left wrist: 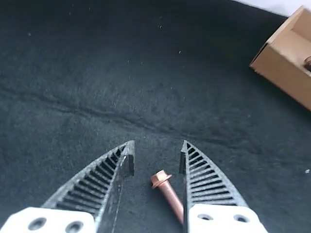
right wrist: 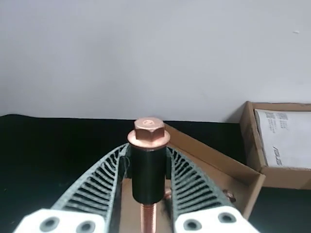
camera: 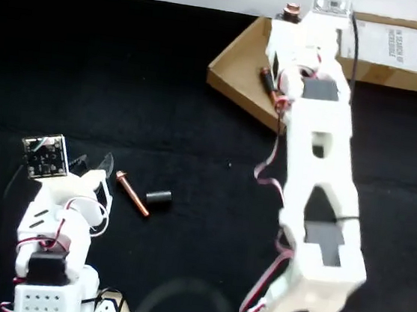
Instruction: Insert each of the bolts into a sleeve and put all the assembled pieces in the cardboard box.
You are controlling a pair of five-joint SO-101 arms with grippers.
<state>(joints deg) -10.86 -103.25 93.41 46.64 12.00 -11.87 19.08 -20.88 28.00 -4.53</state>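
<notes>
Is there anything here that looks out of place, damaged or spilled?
Nothing stands out. One bolt and one sleeve lie side by side on the table, not yet joined; the right claw holds an assembled piece at the cardboard box.

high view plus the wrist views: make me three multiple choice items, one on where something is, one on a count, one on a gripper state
1. Where does the loose black sleeve lie?
A) on the table beside the bare bolt
B) inside the cardboard box
C) on top of an arm

2. How many bare bolts lie on the black table surface?
A) three
B) one
C) none

3. What state is the right gripper in?
A) open and empty
B) shut on a bare sleeve
C) shut on a sleeved bolt

Answers:
1 A: the high view shows the sleeve on the black surface next to the bolt's shaft.
2 B: a single copper bolt lies there.
3 C: the right wrist view shows both fingers pressed on a sleeve with a bolt head above it.
</notes>
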